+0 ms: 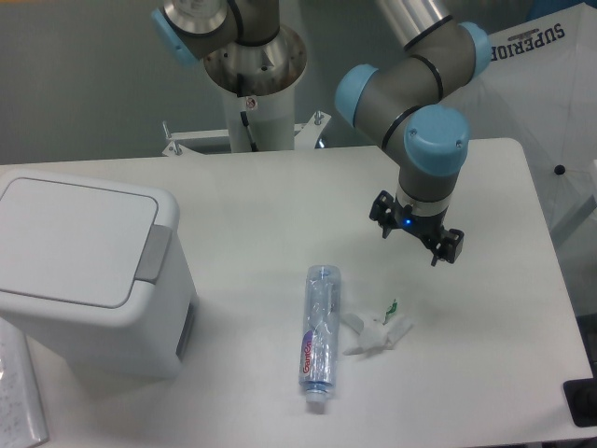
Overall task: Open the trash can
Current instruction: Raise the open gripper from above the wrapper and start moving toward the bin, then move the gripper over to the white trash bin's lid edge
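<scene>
Trash can, lid shut, grey push tab facing right, at table's left edge; gripper spread wide and empty, well apart at right; risk: crossing low may knock bottle or crumpled wrapper lying between

One fixed camera, high in front, angled down over the table.
</scene>
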